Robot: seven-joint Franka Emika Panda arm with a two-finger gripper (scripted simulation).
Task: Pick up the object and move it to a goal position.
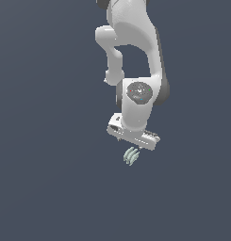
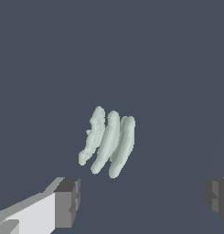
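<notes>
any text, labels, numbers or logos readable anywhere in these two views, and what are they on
None can be read.
The round grey cap on the arm's wrist joint shows small red and blue specks, too blurred to make out as letters or a logo.
The ribbed object, the gripper and the dark ground bear no markings.

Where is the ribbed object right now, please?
In the exterior view the object sits just below the gripper, near the frame's centre; in the wrist view it lies ahead of the open fingers, ungrasped.
</notes>
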